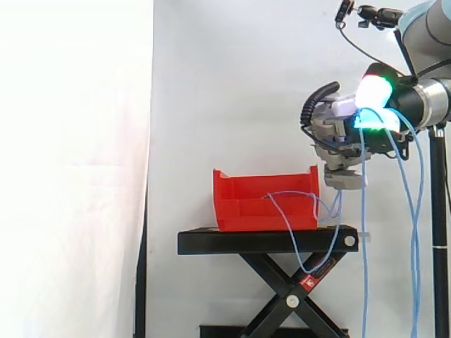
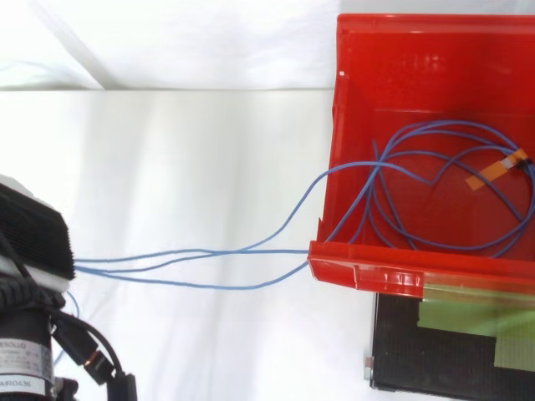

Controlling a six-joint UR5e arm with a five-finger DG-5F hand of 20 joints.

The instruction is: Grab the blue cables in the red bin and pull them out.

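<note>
A red-and-white sticker [image 1: 318, 272] on the black stand's [image 1: 268, 241] scissor leg bears print too small to read. A white label [image 2: 17, 368] on the wrist behind the robot hand [image 2: 32, 242] carries dark print, partly cut off.

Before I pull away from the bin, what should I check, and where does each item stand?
1. Grip: hand curled round the blue cables in the side view: ok.
2. Cables out of the red bin: not ok, coils lie inside in the top view.
3. Strands crossing the front lip free of snags: cannot tell.
4. Orange tape on the coil loose from the bin floor: cannot tell.
5. Bin upright on the black stand: ok.
</note>
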